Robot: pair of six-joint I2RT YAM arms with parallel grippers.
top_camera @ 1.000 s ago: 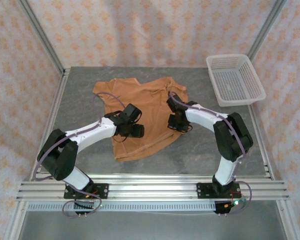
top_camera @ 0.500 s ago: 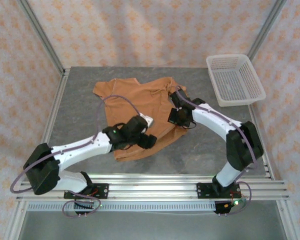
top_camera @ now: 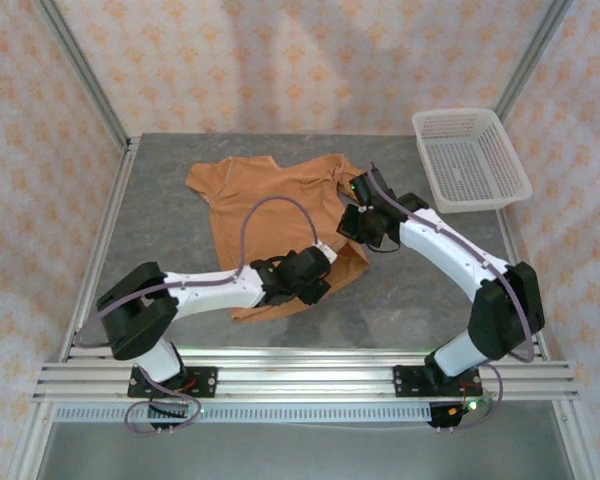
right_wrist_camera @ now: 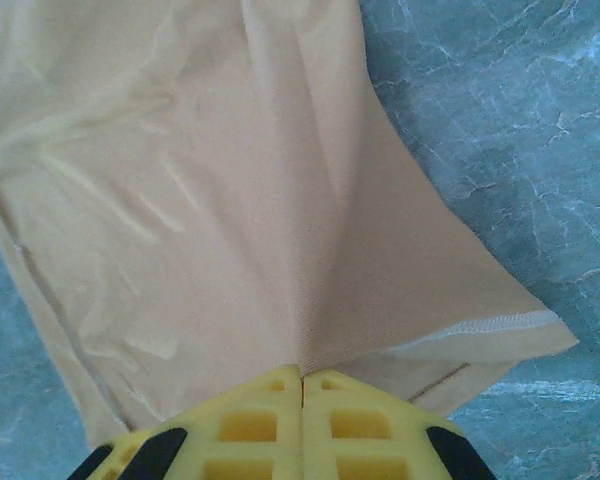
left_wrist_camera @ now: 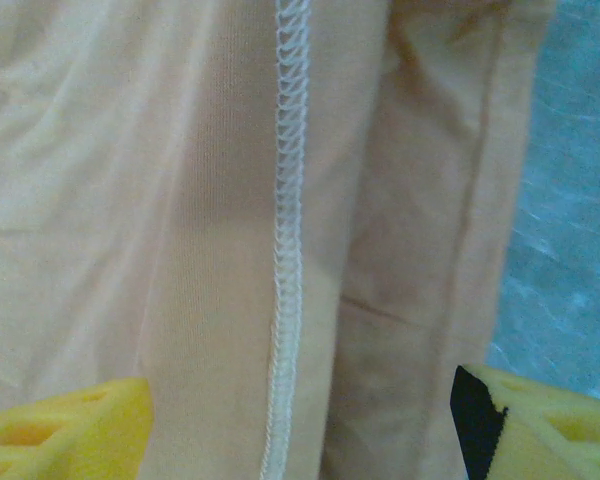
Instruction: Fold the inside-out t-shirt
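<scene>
Pinching a corner of the inside-out t-shirt (top_camera: pixel 250 180), spread from the surface's (top_camera: pixel 160 230) far edge toward its near edge, the right claw (right_wrist_camera: pixel 302 385) is clamped shut, likely to tension it, while the left claw (left_wrist_camera: pixel 300 425) gapes over a seam, holding nothing.

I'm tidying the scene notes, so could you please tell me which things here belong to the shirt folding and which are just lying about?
In the job: inside-out t-shirt, right gripper pinching it, open left gripper over it.
Lying about: white mesh basket, far right on the table.
</scene>
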